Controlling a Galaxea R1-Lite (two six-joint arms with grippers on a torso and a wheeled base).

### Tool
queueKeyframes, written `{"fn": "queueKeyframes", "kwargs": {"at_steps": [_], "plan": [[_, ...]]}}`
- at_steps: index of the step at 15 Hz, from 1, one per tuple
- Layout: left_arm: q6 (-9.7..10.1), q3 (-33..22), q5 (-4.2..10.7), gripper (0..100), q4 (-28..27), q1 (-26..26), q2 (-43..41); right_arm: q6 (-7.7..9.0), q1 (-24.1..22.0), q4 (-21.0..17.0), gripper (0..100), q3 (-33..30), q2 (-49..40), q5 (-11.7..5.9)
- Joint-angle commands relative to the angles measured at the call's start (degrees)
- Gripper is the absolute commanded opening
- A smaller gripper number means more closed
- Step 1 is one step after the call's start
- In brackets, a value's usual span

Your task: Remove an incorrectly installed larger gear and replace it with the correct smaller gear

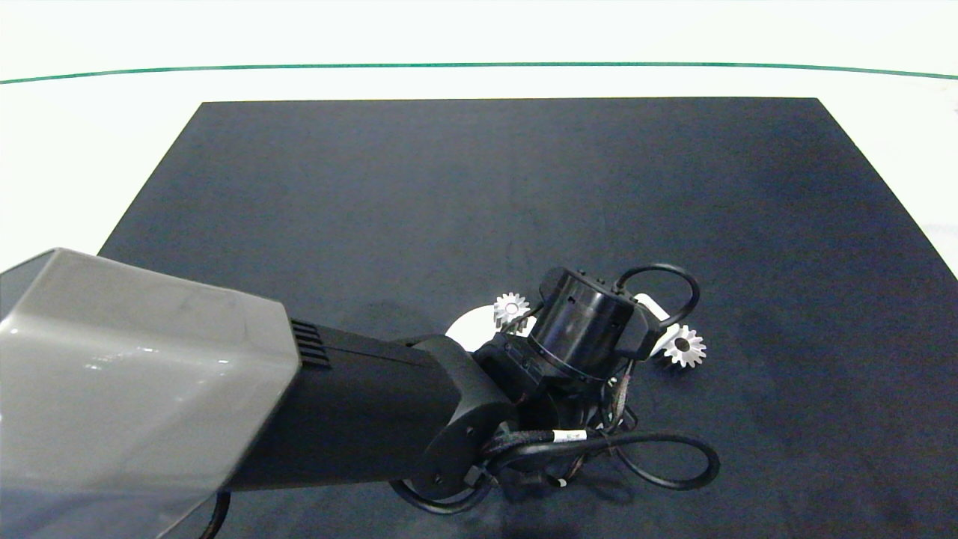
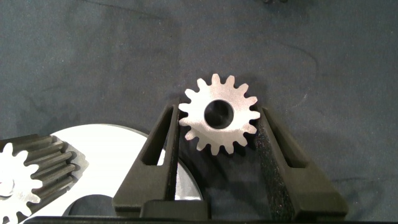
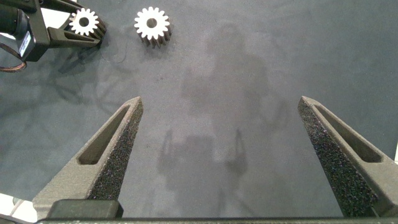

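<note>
Left claw (image 2: 217,134) clenched on a gear (image 2: 219,115), beside the white base (image 2: 99,155) at the mat's (image 1: 479,187) 6 o'clock. Keep it level, bore vertical. Right claw (image 3: 221,155) released, hovering idle.

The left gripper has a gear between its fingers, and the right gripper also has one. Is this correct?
Not quite. The right wrist view shows the right gripper open over the dark mat, with nothing between its fingers. The left gripper does have the smaller gear between its fingers.
</note>
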State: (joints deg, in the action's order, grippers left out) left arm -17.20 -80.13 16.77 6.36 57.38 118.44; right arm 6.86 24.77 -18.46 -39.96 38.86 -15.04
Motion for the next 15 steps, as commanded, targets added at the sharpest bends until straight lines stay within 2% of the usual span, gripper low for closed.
{"fn": "queueKeyframes", "kwargs": {"at_steps": [1,7,15], "plan": [[-0.11,0.06,0.19,32,-0.04,0.01,0.03,0.08,0.01,-0.09,100,-0.03,-0.02,-0.07],[-0.11,-0.03,0.1,20,-0.04,0.01,0.03,0.08,0.1,-0.09,100,-0.03,-0.02,-0.07],[-0.11,0.06,0.19,19,-0.12,0.1,-0.58,0.08,0.01,-0.09,100,-0.03,-0.19,-0.07]]}}
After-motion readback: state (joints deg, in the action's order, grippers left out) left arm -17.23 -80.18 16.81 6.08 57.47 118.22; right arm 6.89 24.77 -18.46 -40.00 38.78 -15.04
